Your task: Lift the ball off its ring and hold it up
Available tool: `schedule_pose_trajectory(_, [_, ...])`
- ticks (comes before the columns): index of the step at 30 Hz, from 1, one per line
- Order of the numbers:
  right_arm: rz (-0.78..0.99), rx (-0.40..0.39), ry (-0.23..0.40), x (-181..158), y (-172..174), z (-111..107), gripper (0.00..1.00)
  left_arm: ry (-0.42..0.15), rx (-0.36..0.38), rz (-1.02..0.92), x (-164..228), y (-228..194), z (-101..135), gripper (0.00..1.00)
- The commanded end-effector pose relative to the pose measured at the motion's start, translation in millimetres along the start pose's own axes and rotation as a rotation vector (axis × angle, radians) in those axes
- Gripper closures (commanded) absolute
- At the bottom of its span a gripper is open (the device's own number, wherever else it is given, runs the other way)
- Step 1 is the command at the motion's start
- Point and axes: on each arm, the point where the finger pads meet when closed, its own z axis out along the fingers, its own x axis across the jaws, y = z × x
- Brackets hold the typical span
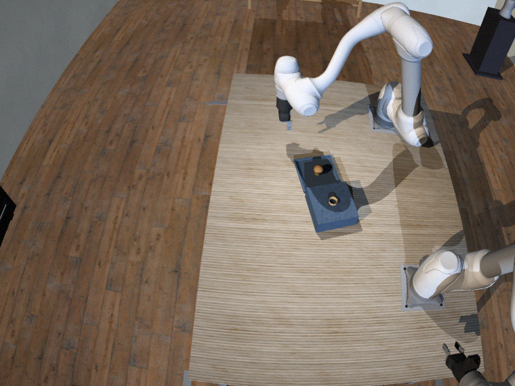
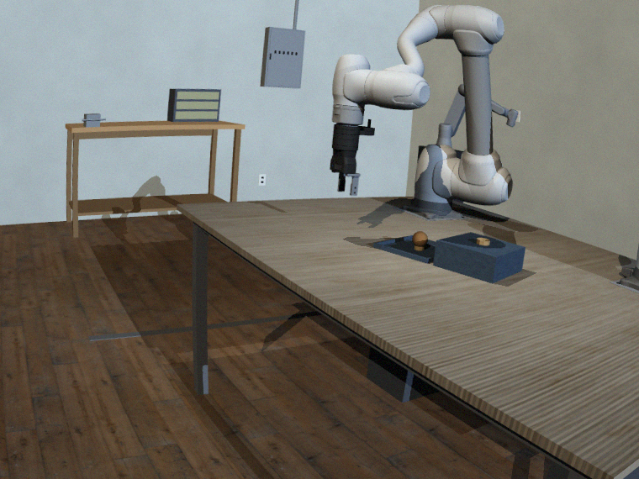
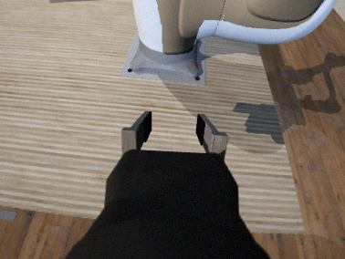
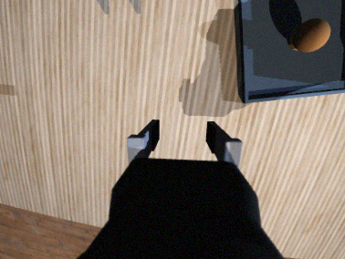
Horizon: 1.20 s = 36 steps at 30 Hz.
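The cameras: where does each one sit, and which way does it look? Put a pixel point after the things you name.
Top: high over the table (image 1: 249,290) (image 2: 361,288) (image 3: 68,114) (image 4: 91,91), looking down; both arms show.
Exterior: beside the table, looking across; mostly the right arm.
Left wrist: on the left arm, looking down at table and its arm's foot; left gripper (image 1: 451,345) (image 3: 175,128).
Right wrist: on the right arm, looking down; right gripper (image 1: 287,127) (image 2: 347,192) (image 4: 182,132).
Top and exterior share the ball (image 1: 318,168) (image 2: 419,239) (image 4: 312,35).

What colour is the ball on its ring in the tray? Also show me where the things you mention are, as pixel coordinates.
Orange-brown; the ball (image 1: 318,168) (image 2: 419,239) (image 4: 313,36) shows best in the right wrist view.
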Motion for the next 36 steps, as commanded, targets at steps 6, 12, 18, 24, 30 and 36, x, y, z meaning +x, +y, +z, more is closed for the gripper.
schedule_pose_trajectory(6, [0.044, -0.002, 0.009, 80.8, -42.2, 5.3, 0.0, 0.0, -0.001, 0.0, 0.1, -0.1, -0.4, 0.0])
schedule_pose_trajectory(12, [0.069, 0.0, 0.016, 125.4, -73.4, 9.1, 0.0, 0.0, -0.001, 0.0, 0.1, -0.1, -0.4, 0.0])
schedule_pose_trajectory(18, [0.097, 0.003, 0.022, 169.1, -109.9, 13.0, 0.0, 0.0, -0.001, 0.0, 0.1, -0.1, -0.4, 0.0])
schedule_pose_trajectory(24, [0.111, 0.005, 0.024, 189.3, -129.2, 15.0, 0.0, 0.0, -0.001, 0.0, 0.1, -0.1, -0.4, 0.0])
schedule_pose_trajectory(30, [0.111, 0.005, 0.024, 189.5, -129.3, 23.3, 0.0, 0.0, -0.001, 0.0, 0.1, -0.1, -0.4, 0.0])
schedule_pose_trajectory(36, [0.111, 0.005, 0.024, 190.5, -130.7, 97.1, 0.0, 0.0, -0.001, 0.0, 0.1, -0.1, -0.4, 0.0])
